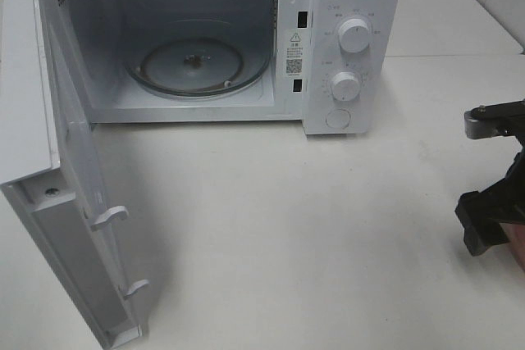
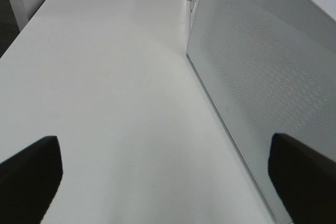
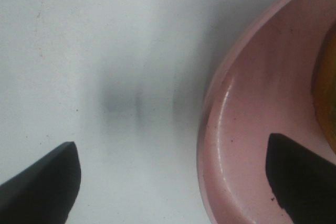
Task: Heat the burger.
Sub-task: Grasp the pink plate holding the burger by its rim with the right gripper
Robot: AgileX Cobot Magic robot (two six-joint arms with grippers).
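Note:
Only a golden-orange sliver of the burger [image 3: 329,82] shows, at the edge of the right wrist view, resting in a shallow pink plate [image 3: 252,129]. My right gripper [image 3: 173,182] is open low over the table, with one fingertip [image 3: 299,182] above the plate's inside and the other [image 3: 42,187] over bare table, so the rim lies between them. From the high camera the right gripper [image 1: 490,206] appears at the far right edge. My left gripper [image 2: 168,182] is open above bare table beside the microwave door [image 2: 252,77], holding nothing.
The white microwave [image 1: 344,47] stands at the back with its door [image 1: 57,186] swung wide open to the left. A glass turntable [image 1: 197,67] lies inside the cavity. Two knobs [image 1: 354,36] and a button sit on its right panel. White table [image 1: 287,235] spreads in front.

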